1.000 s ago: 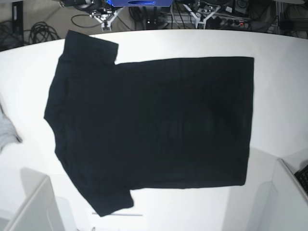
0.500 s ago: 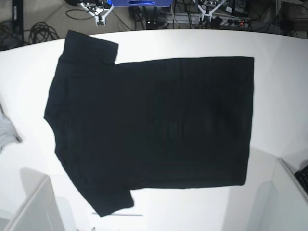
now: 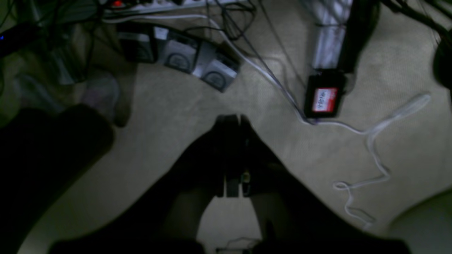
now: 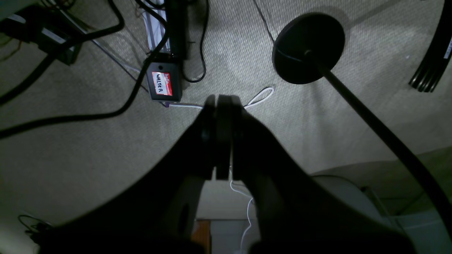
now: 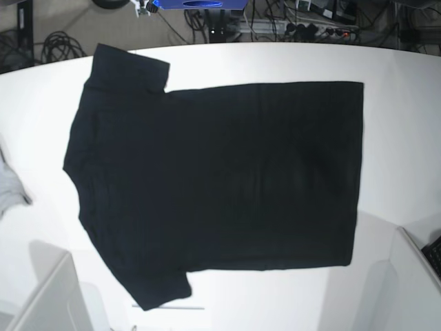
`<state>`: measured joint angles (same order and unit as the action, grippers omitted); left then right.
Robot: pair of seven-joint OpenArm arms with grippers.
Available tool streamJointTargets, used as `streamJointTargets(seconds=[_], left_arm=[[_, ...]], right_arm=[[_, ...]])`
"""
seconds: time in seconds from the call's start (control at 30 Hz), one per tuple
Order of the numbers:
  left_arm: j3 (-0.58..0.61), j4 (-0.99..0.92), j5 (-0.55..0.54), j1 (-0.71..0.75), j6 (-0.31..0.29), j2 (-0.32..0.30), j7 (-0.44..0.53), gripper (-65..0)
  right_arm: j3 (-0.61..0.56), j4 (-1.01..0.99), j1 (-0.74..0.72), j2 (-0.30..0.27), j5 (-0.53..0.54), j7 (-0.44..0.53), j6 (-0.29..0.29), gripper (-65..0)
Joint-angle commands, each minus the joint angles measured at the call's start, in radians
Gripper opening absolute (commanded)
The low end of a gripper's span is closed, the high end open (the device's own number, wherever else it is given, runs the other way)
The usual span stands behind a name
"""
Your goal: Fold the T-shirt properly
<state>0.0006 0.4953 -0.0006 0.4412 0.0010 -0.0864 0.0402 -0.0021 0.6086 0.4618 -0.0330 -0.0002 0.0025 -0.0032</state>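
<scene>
The base view looks straight down on my table [image 5: 400, 89]; both wrist views face the carpet [image 4: 88, 155], sharing cables.

Base view: grey cloth [image 5: 8, 185] cut off by left edge, only a scrap shows. Dark object [image 5: 434, 254] at right edge cut off, type unclear. T-shirt [image 5: 213, 179] underside hidden against table [image 5: 406, 138]. Left wrist view blurred throughout; red-and-white label [image 3: 324, 100] unreadable; dark mass [image 3: 39, 155] at left cut off, cannot identify. Right wrist view: black strips [image 4: 436, 53] cut by right edge.
</scene>
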Motion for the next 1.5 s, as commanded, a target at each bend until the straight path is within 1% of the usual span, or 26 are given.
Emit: streamJointTargets(seconds=[0.0, 0.07, 0.13, 0.27, 0.43, 0.47, 0.53, 0.6, 0.67, 0.73, 0.83, 0.93, 1.03, 1.1, 1.17, 1.23, 1.33, 1.47], left_arm=[[-0.001, 0.022, 0.001, 0.046, 0.006, -0.008, 0.037, -65.0], [-0.001, 0.059, 0.001, 0.103, 0.006, -0.023, 0.094, -65.0], [-0.001, 0.085, 0.001, 0.150, 0.006, -0.025, 0.129, -65.0], [-0.003, 0.173, 0.000, 0.249, 0.006, -0.045, 0.172, -65.0], [-0.004, 0.340, -0.006, 0.385, 0.006, -0.063, 0.226, -65.0], [-0.004, 0.374, -0.026, 0.405, 0.006, -0.065, 0.229, -65.0], [-0.004, 0.458, -0.109, 0.459, 0.006, -0.072, 0.234, -65.0], [0.000, 0.547, -0.187, 0.505, 0.006, -0.111, 0.234, -65.0], [0.006, 0.645, -0.244, 0.555, 0.006, -0.146, 0.235, -65.0], [-0.003, 0.739, -0.272, 0.600, 0.006, -0.164, 0.235, -65.0], [-0.003, 0.863, -0.275, 0.663, 0.006, -0.198, 0.235, -65.0], [-0.006, 0.969, -0.275, 0.706, 0.006, -0.200, 0.235, -65.0], [-0.049, 1.051, -0.270, 0.730, 0.006, -0.194, 0.235, -65.0], [-0.086, 1.113, -0.270, 0.744, 0.006, -0.181, 0.235, -65.0], [-0.127, 1.184, -0.270, 0.749, 0.006, -0.146, 0.235, -65.0], [-0.173, 1.242, -0.269, 0.743, 0.006, -0.111, 0.235, -65.0], [-0.201, 1.316, -0.269, 0.724, 0.006, -0.102, 0.235, -65.0], [-0.207, 1.408, -0.270, 0.706, 0.006, -0.105, 0.227, -65.0]], right_arm=[[0.000, 0.030, 0.039, -0.005, 0.001, 0.000, -0.001, -65.0], [0.000, 0.104, 0.096, -0.005, 0.001, 0.000, -0.001, -65.0], [0.004, 0.187, 0.156, -0.005, 0.001, -0.002, -0.001, -65.0], [0.006, 0.354, 0.277, -0.005, 0.002, -0.006, -0.001, -65.0], [0.007, 0.526, 0.395, -0.005, 0.002, -0.008, -0.002, -65.0], [0.007, 0.549, 0.411, -0.005, 0.002, -0.008, -0.002, -65.0], [0.009, 0.595, 0.441, -0.005, 0.002, -0.008, -0.002, -65.0], [0.021, 0.635, 0.464, -0.005, 0.002, -0.008, -0.002, -65.0], [0.075, 0.678, 0.489, 0.005, 0.002, -0.008, -0.002, -65.0], [0.113, 0.719, 0.504, 0.009, 0.002, -0.008, -0.002, -65.0], [0.176, 0.799, 0.532, 0.017, 0.002, -0.008, -0.002, -65.0], [0.231, 0.888, 0.549, 0.017, 0.004, -0.008, -0.002, -65.0], [0.282, 0.973, 0.558, 0.018, 0.019, -0.008, -0.002, -65.0], [0.320, 1.028, 0.556, 0.018, 0.078, -0.009, -0.002, -65.0], [0.362, 1.089, 0.553, 0.018, 0.156, -0.009, -0.002, -65.0], [0.393, 1.149, 0.533, 0.017, 0.210, -0.009, -0.002, -65.0], [0.411, 1.216, 0.493, 0.017, 0.239, -0.009, -0.002, -65.0], [0.411, 1.284, 0.426, 0.015, 0.243, -0.009, -0.002, -65.0]])
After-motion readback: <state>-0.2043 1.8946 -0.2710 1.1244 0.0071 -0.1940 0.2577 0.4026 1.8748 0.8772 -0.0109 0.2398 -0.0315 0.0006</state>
